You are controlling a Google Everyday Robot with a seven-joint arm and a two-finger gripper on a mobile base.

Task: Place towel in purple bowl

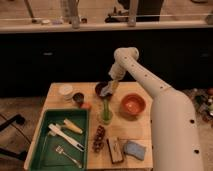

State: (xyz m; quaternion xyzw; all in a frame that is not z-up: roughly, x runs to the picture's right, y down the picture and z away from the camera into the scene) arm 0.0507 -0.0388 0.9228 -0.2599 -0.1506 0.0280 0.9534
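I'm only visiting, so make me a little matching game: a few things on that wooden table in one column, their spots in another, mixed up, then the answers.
Things:
1. gripper
2. orange bowl
3. green tray
4. blue sponge

Places:
A. front left of the table
B. over the purple bowl at the back, with the towel
C. front right edge
D. right of the green bottle, mid-table

Pairs: 1-B, 2-D, 3-A, 4-C
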